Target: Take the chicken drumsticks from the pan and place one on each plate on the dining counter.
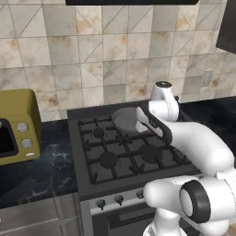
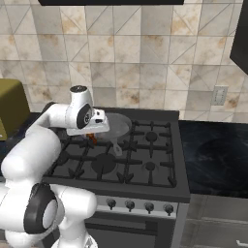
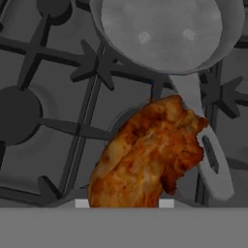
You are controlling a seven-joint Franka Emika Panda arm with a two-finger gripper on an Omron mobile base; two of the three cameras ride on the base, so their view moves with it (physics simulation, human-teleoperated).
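Note:
An orange-brown chicken drumstick (image 3: 147, 155) hangs over the stove grates, just in front of the pan, with my gripper (image 2: 92, 138) shut on it. In the right base view the drumstick (image 2: 92, 139) peeks out below the hand. The round grey pan (image 3: 164, 34) sits on a rear burner with its handle (image 3: 206, 150) pointing toward me, and its inside looks bare. The pan (image 1: 125, 120) is partly hidden by my arm in the left base view, and it lies just right of the hand in the right base view (image 2: 120, 127). The plates and the dining counter are out of view.
A black gas stove (image 2: 145, 160) with raised grates and front knobs lies under the hand. A yellow microwave (image 1: 14, 133) stands on the black counter to the left. More black counter (image 2: 218, 155) runs to the right. A tiled wall with an outlet (image 2: 220, 95) is behind.

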